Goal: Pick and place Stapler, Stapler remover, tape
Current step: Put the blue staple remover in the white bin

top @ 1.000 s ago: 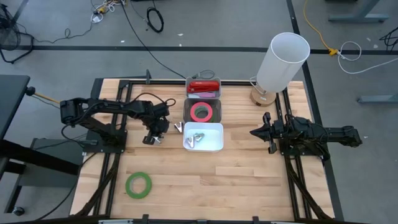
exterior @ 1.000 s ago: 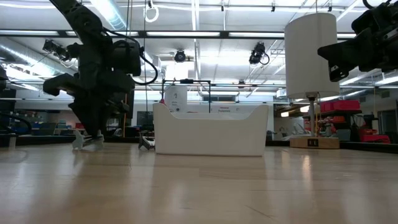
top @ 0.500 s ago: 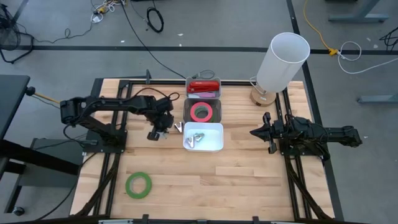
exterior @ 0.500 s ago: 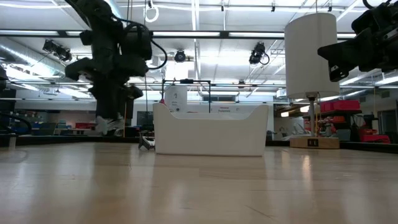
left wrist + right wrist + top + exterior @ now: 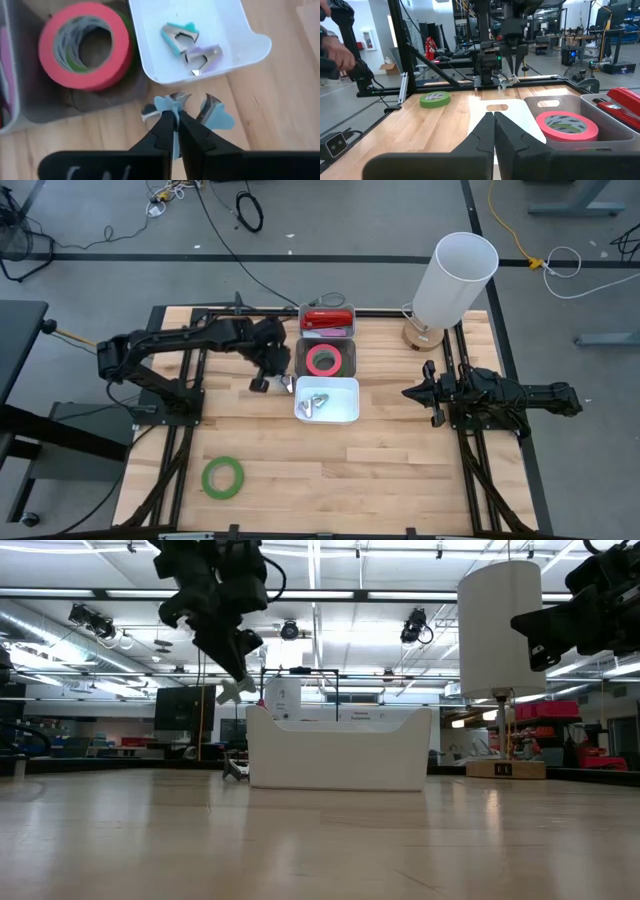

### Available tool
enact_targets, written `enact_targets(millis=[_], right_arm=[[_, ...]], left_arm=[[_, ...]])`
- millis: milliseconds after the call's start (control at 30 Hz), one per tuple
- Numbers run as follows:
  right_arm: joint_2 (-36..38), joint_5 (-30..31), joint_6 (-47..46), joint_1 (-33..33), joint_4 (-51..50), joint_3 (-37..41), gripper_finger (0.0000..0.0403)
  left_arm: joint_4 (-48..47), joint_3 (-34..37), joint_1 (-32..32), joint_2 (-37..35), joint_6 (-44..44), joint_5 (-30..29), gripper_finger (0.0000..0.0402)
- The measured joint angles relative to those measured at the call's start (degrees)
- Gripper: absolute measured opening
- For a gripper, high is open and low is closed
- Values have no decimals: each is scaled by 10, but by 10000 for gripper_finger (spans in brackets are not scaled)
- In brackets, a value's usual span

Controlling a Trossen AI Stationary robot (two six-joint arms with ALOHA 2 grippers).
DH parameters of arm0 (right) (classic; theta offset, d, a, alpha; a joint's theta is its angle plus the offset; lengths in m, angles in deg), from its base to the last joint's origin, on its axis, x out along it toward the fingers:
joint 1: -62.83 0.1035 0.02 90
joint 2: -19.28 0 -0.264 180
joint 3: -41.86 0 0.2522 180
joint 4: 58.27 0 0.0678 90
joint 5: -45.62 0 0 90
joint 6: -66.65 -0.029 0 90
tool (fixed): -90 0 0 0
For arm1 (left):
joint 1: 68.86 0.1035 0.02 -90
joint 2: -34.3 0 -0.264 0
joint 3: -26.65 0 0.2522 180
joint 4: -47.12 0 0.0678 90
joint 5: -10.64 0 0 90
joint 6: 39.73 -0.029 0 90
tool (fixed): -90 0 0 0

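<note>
- the left gripper (image 5: 259, 383) hangs above the table, just to the left of the white tray (image 5: 345, 415), its fingers pinched on a light blue staple remover (image 5: 167, 105).
- a second staple remover (image 5: 216, 113) lies on the wood just beside the tray's outer wall.
- inside the white tray sit two more staple removers, a teal one (image 5: 179, 36) and a purple one (image 5: 202, 54).
- the pink tape roll (image 5: 324, 360) lies flat in the grey bin (image 5: 300, 355) behind the tray.
- the red stapler (image 5: 328, 319) lies in the clear bin (image 5: 305, 330) at the back edge.
- a green tape roll (image 5: 223, 477) lies alone on the wood near the front left, well apart from the bins.
- the right gripper (image 5: 409, 393) waits at the right side, fingers pressed together, holding nothing.
- a white lamp (image 5: 452, 280) stands at the back right corner.
</note>
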Motion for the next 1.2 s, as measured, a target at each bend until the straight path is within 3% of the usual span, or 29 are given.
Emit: enact_targets(millis=[400, 1200], right_arm=[[0, 0, 0, 0, 0, 0, 13], [0, 0, 0, 0, 0, 0, 13]], left_arm=[[10, -17, -4, 0, -4, 0, 11], [171, -16, -76, 33, 36, 3, 14]])
